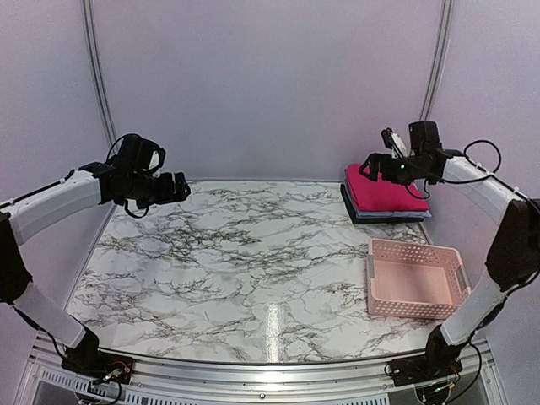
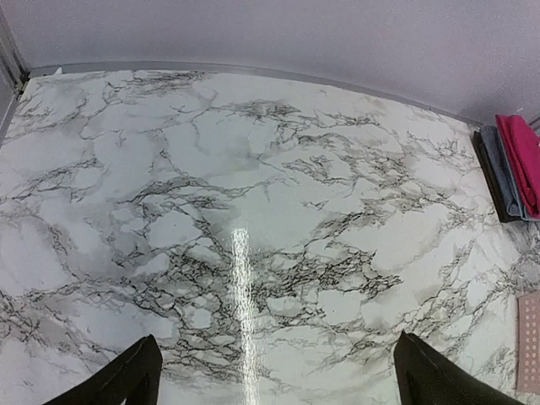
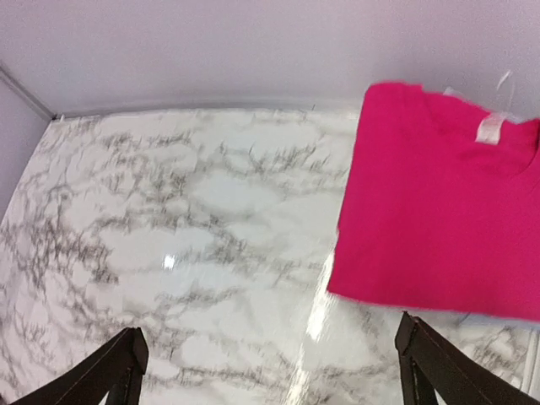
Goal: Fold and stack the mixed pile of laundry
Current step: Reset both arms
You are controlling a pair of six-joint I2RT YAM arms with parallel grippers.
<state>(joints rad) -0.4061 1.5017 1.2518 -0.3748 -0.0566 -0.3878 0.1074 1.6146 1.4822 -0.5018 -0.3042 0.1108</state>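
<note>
The laundry lies folded in a stack at the table's back right. The magenta-red garment (image 1: 384, 194) is on top, flat, and a light blue layer (image 1: 403, 217) shows under its front edge. From the left wrist view the magenta-red garment (image 2: 523, 160) lies over a grey-blue fold (image 2: 501, 173). My right gripper (image 1: 371, 167) hovers over the stack's left end, open and empty; its own view shows the magenta-red garment (image 3: 439, 228) ahead to the right of the right gripper (image 3: 270, 337). My left gripper (image 1: 181, 187) hangs open and empty above the table's back left, and its wrist view shows mostly marble past the left gripper (image 2: 274, 354).
A dark folded garment (image 1: 348, 202) lies at the bottom of the stack. An empty pink lattice basket (image 1: 413, 246) stands at the front right, and its corner (image 2: 530, 342) shows in the left wrist view. The marble tabletop (image 1: 245, 261) spans the middle, with walls behind and at both sides.
</note>
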